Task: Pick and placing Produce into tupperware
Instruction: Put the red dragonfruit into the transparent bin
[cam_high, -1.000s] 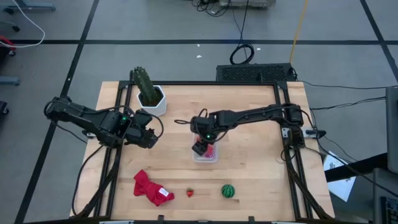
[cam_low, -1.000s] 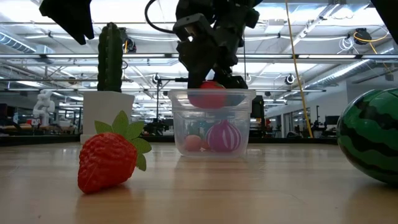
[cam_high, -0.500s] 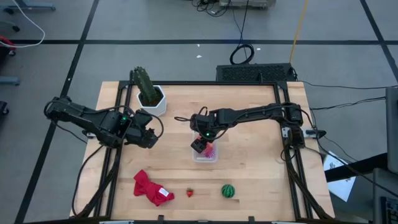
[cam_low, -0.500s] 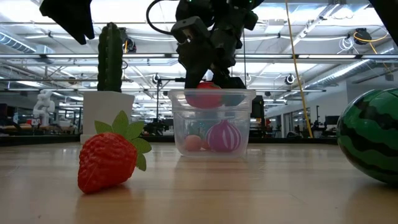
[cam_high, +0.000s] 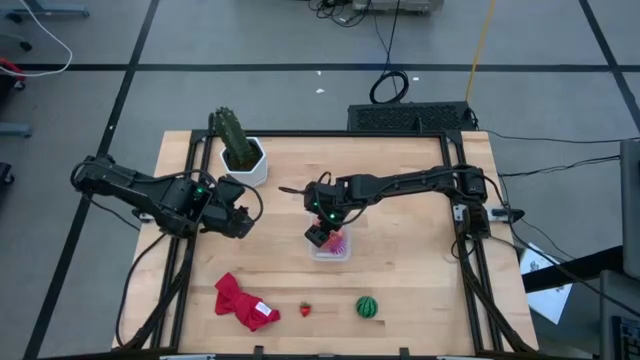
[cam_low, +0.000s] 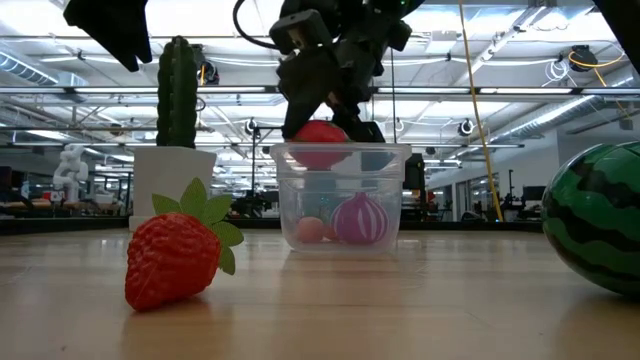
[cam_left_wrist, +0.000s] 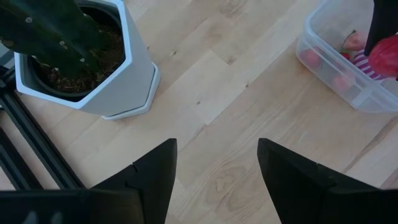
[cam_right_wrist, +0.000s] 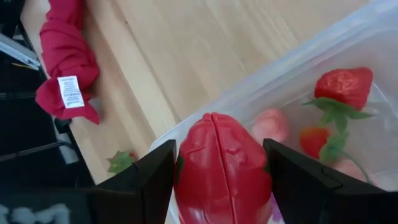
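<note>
My right gripper (cam_high: 319, 234) is shut on a red lobed toy piece (cam_right_wrist: 221, 165) and stands over the left end of the clear tupperware (cam_high: 333, 249). In the low view the piece (cam_low: 318, 142) is at rim height of the tupperware (cam_low: 345, 205). Inside the tub lie a purple striped ball (cam_low: 358, 220), a small strawberry (cam_right_wrist: 343, 86) and pink-red pieces. A strawberry (cam_high: 305, 310) and a watermelon ball (cam_high: 368, 306) lie on the table near its front edge. My left gripper (cam_high: 240, 222) is open and empty by the cactus pot. My right gripper pinches the red piece by its two opposite sides (cam_right_wrist: 186, 177) between its two fingers. The fingers come from above, pointing down at a slant. The piece is lifted clear, at about rim height over the tub's left end (cam_low: 300, 155).
A white hexagonal pot with a green cactus (cam_high: 240, 152) stands at the back left, close to my left gripper (cam_left_wrist: 214, 177). A crumpled red cloth (cam_high: 240, 302) lies at the front left. Black frame rails run along the table's left and right sides.
My right gripper has gone up a little and slightly toward the table's left with the red piece, which now stands at the tub's rim rather than just inside it. The gripper stays shut on it.
</note>
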